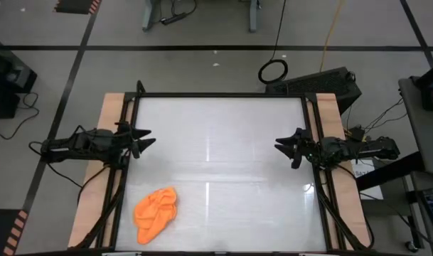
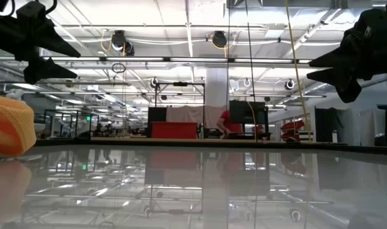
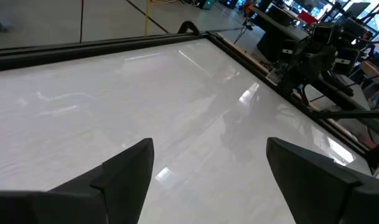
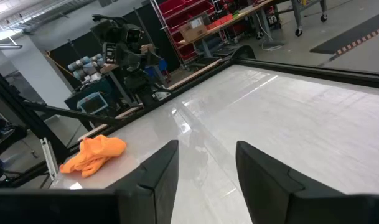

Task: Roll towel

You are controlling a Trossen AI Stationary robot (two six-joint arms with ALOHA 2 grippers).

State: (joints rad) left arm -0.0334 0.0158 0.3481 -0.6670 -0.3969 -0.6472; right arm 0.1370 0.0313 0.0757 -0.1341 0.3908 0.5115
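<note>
White glossy table point(image 1: 223, 142) carries one orange towel point(image 1: 156, 212), crumpled at its near left corner, long axis running near-left to far-right. Two dark grippers hover empty: left gripper point(image 1: 146, 139) at the left edge, jaws wide apart; right gripper point(image 1: 281, 147) opposite, jaws partly apart.

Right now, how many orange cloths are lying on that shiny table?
1. The towel lies crumpled near the table's front edge on the left arm's side, touched by neither arm. The table shows no other cloth anywhere.
</note>
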